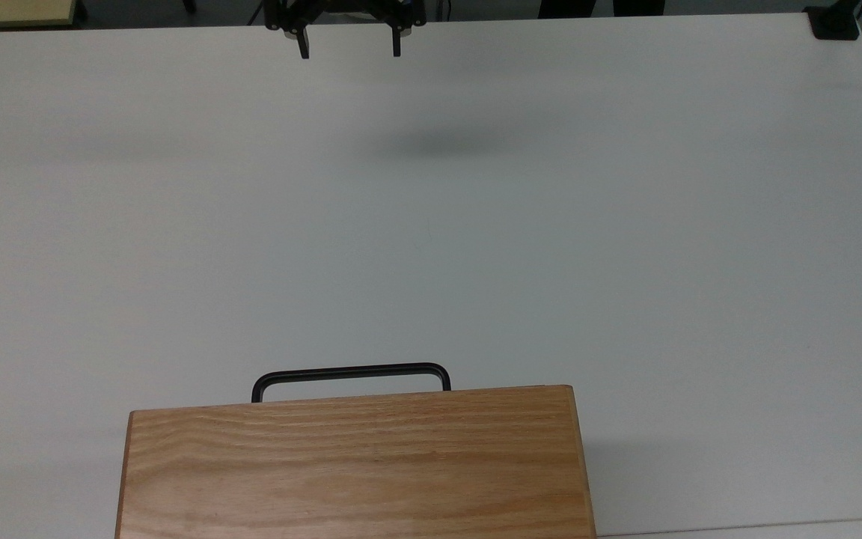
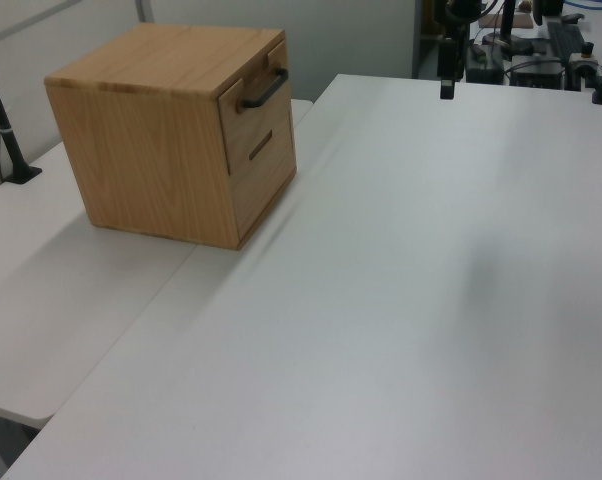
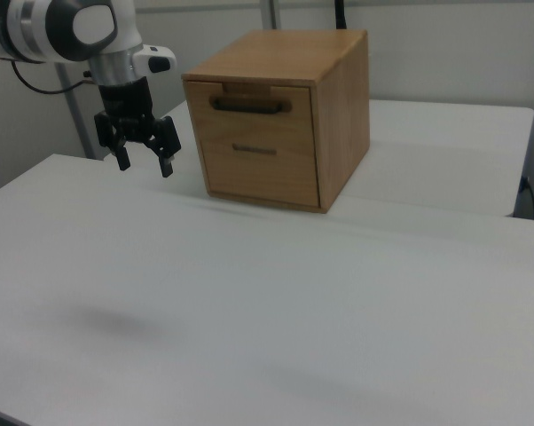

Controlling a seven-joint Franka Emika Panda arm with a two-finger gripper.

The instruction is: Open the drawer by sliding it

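The drawer (image 3: 254, 108) is the upper front of an oak cabinet (image 1: 356, 464), its panel sitting in line with the cabinet face. Its black bar handle (image 1: 351, 371) sticks out past the cabinet top in the top view, and the handle (image 2: 266, 89) (image 3: 249, 106) runs across the panel. My gripper (image 1: 349, 51) hangs open above the far table edge, well away from the handle, with nothing between its fingers. In the right view the gripper (image 3: 145, 165) hovers above the table at the right view's left of the cabinet. In the left view the gripper (image 2: 447, 88) is at the back.
A lower drawer front with a slot pull (image 3: 254, 149) sits under the handled one. The white table (image 1: 476, 224) stretches wide between gripper and cabinet. A black clamp (image 1: 835, 22) sits at the top view's far right corner, and a black post (image 2: 6, 140) stands beside the cabinet.
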